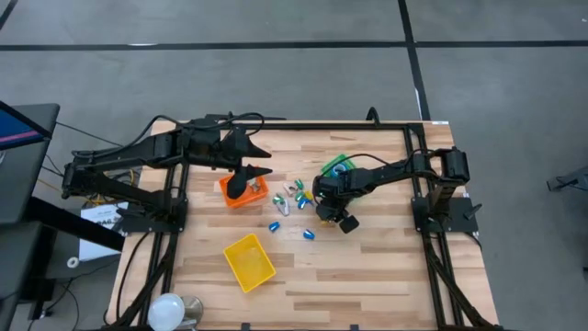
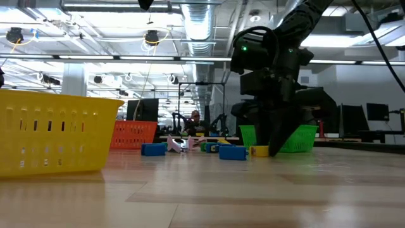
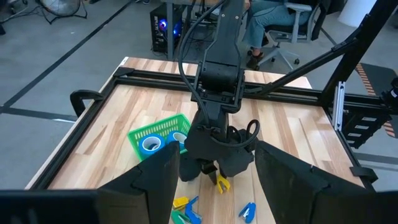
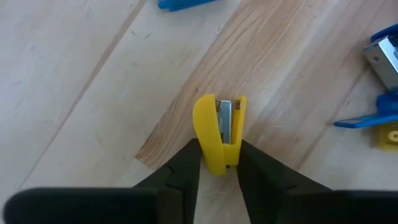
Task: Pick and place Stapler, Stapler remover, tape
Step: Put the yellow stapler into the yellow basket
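Observation:
A small yellow stapler (image 4: 219,130) lies on the wooden table between the fingers of my right gripper (image 4: 219,171), which points steeply down on it right of the table's middle (image 1: 323,213). Two rolls of blue tape (image 3: 151,144) sit in the green bin (image 3: 140,134) at the far side. Small blue, green and yellow pieces (image 1: 290,196) lie scattered at the middle of the table. My left gripper (image 3: 214,186) hangs open and high over the orange bin (image 1: 258,196), with nothing between its fingers. My right gripper pinches the yellow stapler's two long sides (image 4: 211,155) between its two fingers, at the end nearest the wrist. The fingers come from above, slanting down. The stapler lies on the table, its other end (image 4: 221,102) sticking out beyond the fingertips.
A yellow bin (image 1: 249,261) stands near the front, left of middle. Loose blue pieces (image 1: 274,225) (image 1: 309,233) lie between it and my right gripper. A round white lamp-like thing (image 1: 168,310) sits at the front left corner. A person sits beyond the table's far side.

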### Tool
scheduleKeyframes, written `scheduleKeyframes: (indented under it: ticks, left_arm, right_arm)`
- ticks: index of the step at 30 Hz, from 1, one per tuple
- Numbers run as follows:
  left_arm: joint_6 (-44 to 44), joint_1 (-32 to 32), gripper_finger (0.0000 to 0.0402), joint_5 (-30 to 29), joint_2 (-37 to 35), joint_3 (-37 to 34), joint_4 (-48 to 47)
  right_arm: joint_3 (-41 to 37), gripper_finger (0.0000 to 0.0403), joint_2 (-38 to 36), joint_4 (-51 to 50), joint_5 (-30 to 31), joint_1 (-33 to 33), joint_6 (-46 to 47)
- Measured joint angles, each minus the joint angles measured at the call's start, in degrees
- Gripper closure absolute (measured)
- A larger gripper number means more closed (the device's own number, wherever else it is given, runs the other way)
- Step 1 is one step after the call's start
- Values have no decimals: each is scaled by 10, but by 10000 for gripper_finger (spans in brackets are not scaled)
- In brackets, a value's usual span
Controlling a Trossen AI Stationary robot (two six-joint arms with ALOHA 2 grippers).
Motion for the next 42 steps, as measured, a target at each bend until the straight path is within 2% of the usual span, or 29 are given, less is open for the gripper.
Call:
scheduleKeyframes:
  ticks: [6,13,24,33,42]
  left_arm:
    - [0,0,202,0,0,0,3]
    - [0,0,202,0,0,0,6]
    - [0,0,202,0,0,0,19]
    - [0,0,202,0,0,0,25]
    - [1,0,202,0,0,0,30]
  right_arm:
    - [0,334,0,0,0,0,0]
    - [20,340,1,-33,0,0,0]
    - [138,341,1,-98,45,-19,6]
    - [258,341,-2,-173,47,-57,44]
    - [296,341,-73,-197,47,-75,60]
